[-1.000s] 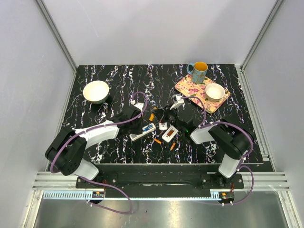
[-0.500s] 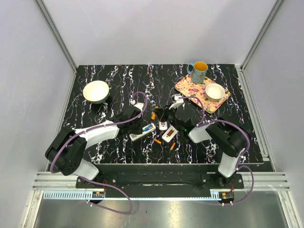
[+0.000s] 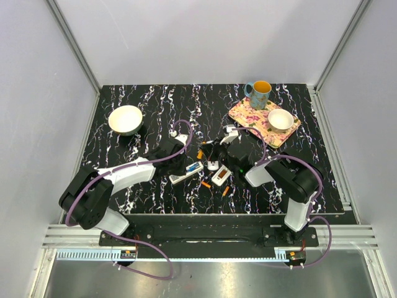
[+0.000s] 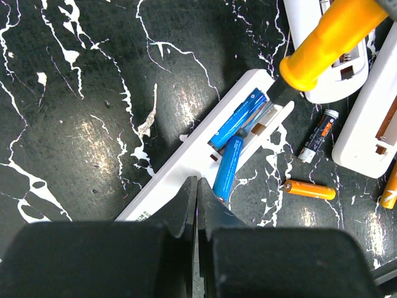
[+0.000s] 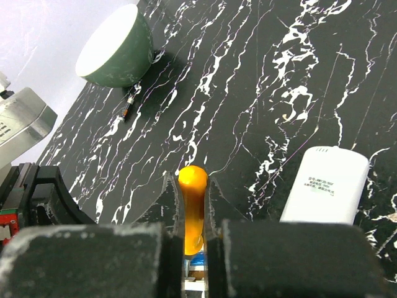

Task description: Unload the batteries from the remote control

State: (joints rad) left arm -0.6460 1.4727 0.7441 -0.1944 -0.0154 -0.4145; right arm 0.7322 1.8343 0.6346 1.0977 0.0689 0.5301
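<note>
A white remote lies open on the black marbled table, with two blue batteries in its bay. One blue battery lies in the bay. The other sticks out over its edge. My left gripper is shut, its tips over the remote's body; it also shows in the top view. My right gripper is shut on an orange-handled tool. The tool's dark tip reaches into the bay. Loose orange batteries lie beside the remote.
Two more white remotes lie right of the open one, with orange batteries scattered around. A green bowl stands back left, a battery near it. A floral tray with a mug and a cup stands back right.
My right arm has shifted a little left, bringing the tool toward the open remote. The left arm has stayed put.
</note>
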